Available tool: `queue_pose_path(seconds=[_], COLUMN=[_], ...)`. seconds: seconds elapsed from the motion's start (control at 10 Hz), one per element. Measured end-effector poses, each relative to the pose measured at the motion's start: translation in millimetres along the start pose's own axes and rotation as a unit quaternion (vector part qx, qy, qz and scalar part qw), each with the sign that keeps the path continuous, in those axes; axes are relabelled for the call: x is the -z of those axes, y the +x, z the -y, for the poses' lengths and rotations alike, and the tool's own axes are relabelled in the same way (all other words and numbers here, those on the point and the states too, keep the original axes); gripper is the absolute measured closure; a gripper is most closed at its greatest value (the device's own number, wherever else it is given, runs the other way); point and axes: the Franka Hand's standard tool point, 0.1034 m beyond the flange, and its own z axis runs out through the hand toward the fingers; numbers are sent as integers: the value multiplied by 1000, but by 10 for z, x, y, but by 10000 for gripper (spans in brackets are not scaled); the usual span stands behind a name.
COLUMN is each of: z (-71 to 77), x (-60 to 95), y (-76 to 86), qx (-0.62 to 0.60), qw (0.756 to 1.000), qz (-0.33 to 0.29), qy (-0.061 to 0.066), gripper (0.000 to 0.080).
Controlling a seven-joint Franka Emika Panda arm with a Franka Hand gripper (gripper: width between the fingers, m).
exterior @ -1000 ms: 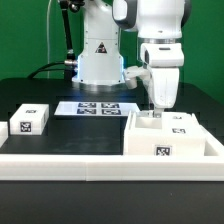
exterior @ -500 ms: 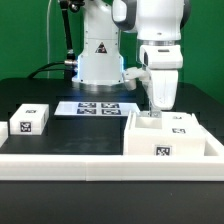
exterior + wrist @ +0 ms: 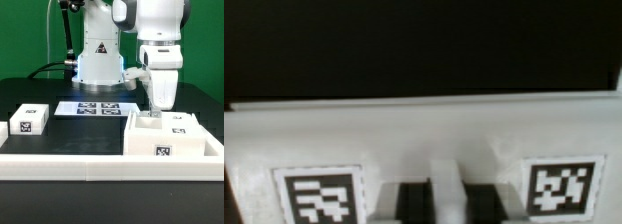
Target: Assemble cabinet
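The cabinet is a large white box with black-and-white tags, standing at the exterior view's right behind the front rail. My gripper points straight down onto its upper edge near its left corner. In the wrist view the cabinet fills the lower half of the picture as a white face with two tags. My gripper has its two dark fingers set close on either side of a thin white wall of the cabinet, so it looks shut on that wall.
One small white tagged block lies at the exterior view's left. The marker board lies flat before the robot base. A long white border rail runs along the front.
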Motion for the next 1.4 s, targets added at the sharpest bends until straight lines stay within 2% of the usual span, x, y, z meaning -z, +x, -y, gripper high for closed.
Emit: queue_pose_path(seconds=[0.2, 0.5, 0.8, 1.0, 1.4], z=[-1, -65, -154, -182, -174], x=[118, 291, 416, 423, 412], y=[-28, -77, -192, -264, -262], qx=[0, 0, -10, -11, -11], qw=[1000, 1000, 1000, 1000, 1000], qz=[9, 18, 23, 22, 22], qy=[2, -3, -9, -9, -8], gripper=[731, 731, 731, 731, 730])
